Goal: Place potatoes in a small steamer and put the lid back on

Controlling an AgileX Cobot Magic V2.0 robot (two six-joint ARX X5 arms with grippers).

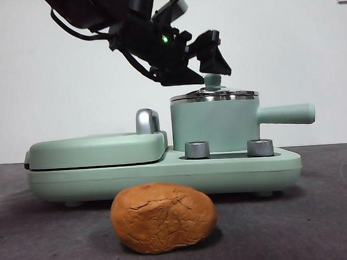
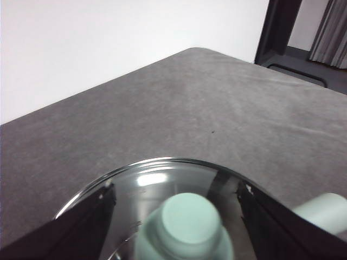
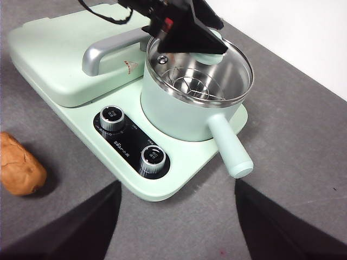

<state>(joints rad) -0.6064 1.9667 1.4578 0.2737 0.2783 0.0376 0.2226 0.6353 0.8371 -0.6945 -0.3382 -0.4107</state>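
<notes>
The potato (image 1: pixel 163 216) (image 3: pixel 19 165), orange-brown and cracked, lies on the grey table in front of the appliance. The mint-green small steamer (image 1: pixel 214 124) (image 3: pixel 173 108) stands on the appliance's right side with the glass lid (image 1: pixel 214 95) (image 2: pixel 152 179) (image 3: pixel 230 67) resting on its rim. My left gripper (image 1: pixel 204 75) (image 2: pixel 179 216) (image 3: pixel 187 32) reaches down from the upper left and is open, one jaw on either side of the lid's mint-green knob (image 1: pixel 212 80) (image 2: pixel 184 222). My right gripper (image 3: pixel 176 227) hangs open and empty above the table in front of the appliance.
The flat mint-green griddle plate (image 1: pixel 95 149) (image 3: pixel 49 54) with a silver handle (image 1: pixel 147 120) fills the appliance's left half. Two dials (image 1: pixel 197 150) (image 1: pixel 260 147) sit on the base's front. The steamer's side handle (image 1: pixel 284 114) (image 3: pixel 230 149) sticks out to the right.
</notes>
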